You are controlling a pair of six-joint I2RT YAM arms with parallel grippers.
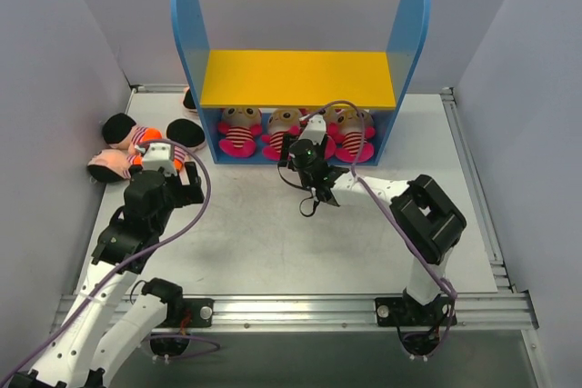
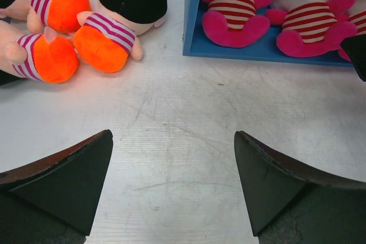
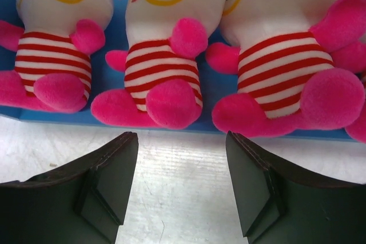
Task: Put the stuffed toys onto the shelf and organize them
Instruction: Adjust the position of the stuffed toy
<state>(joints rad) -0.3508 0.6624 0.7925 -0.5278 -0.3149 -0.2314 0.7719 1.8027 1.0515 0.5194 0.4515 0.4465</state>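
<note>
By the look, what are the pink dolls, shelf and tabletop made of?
Pink dolls: plush fabric, with a fuzzy nap and soft rounded limbs.
Shelf: smooth matte board in flat colour, painted wood or plastic, unclear which.
Tabletop: pale matte sheet with fine scratches, possibly metal or laminate.

The shelf's [image 1: 298, 79] upper board is left bare, and open room is seen above it between the side panels. Its lower level is filled across by a row of striped toys [image 3: 166, 72] set close side by side, with no passable gap between them. Left of the shelf, the tabletop [image 1: 273, 243] is blocked by a cluster of peach toys [image 1: 127, 147]. In front of the shelf, bare tabletop is seen, occupied only by the right hand [image 3: 182, 141] just before the row.
</note>
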